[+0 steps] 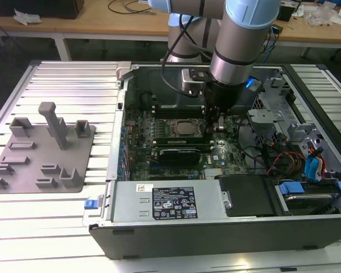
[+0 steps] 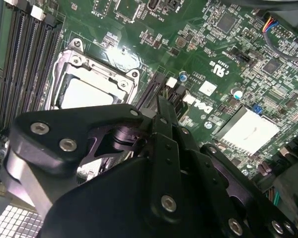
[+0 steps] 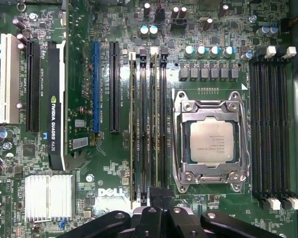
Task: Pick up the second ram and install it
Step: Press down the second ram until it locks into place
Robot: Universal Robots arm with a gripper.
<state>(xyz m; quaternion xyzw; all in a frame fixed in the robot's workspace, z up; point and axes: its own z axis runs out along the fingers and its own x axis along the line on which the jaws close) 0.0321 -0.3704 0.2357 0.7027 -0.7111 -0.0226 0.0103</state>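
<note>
In the exterior view the arm (image 1: 238, 45) comes down from the top centre of the frame into the open computer case (image 1: 216, 239), and the gripper (image 1: 216, 126) sits low over the motherboard (image 1: 221, 156), just to the exterior view's right of the processor socket (image 1: 184, 128). The grey fixture tray (image 1: 42, 151) lies on the slatted table (image 1: 62, 79) at the exterior view's left, well apart from the case. From this angle the fingers are too dark and small to tell how they stand. The first wrist view looks straight down on the board. Here the second ram (image 3: 153, 124) stands on edge in the bank of long slots between the processor socket and the blue slot (image 3: 96, 87), and runs the length of the socket. The black fingertips (image 3: 150, 198) close in at its near end, and they are shut together, though whether there is anything between them is hard to make out. A further bank of black slots (image 3: 270, 124) lies on the socket's far side, and the wide black card (image 3: 57, 104) stands beyond the blue slot, next to a finned silver heatsink (image 3: 48, 197). The second wrist view looks past the gripper's black linkage (image 2: 79, 139). Its narrowed tips meet at the end of the slots beside the socket's metal frame, with a second silver heatsink (image 2: 248, 130) off to the other side.
</note>
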